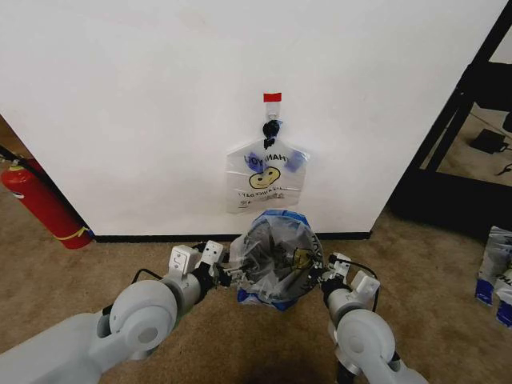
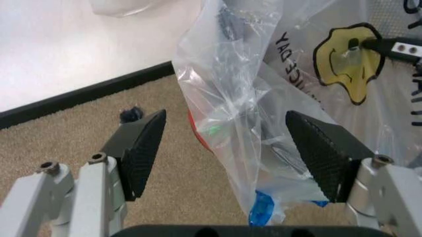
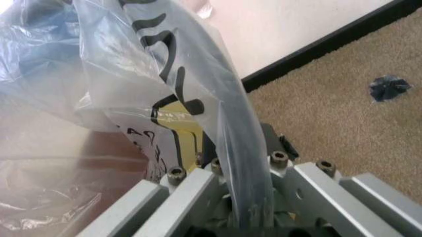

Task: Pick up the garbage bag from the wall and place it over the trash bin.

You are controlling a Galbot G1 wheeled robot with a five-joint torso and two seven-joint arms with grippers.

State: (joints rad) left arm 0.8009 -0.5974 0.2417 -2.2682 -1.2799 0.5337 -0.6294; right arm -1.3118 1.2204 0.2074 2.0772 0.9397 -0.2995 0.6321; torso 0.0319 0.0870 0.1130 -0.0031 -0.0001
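Covering the trash bin (image 1: 276,256) on the carpet (image 1: 200,336) below the wall (image 1: 160,96): the garbage bag (image 1: 272,268), clear crinkly plastic draped over the rim. Left gripper (image 2: 224,153) at the bag's left edge, fingers spread wide, plastic hanging between them ungripped. Right gripper (image 1: 328,276) at the right edge, clamped on a fold of the bag. Twin bag (image 1: 266,178) hangs from the hook (image 1: 272,128).

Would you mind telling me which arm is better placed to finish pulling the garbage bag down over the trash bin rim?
Probably the right. The right gripper is shut on the garbage bag at the trash bin rim, while the left gripper is open, plastic hanging loose between its pads.
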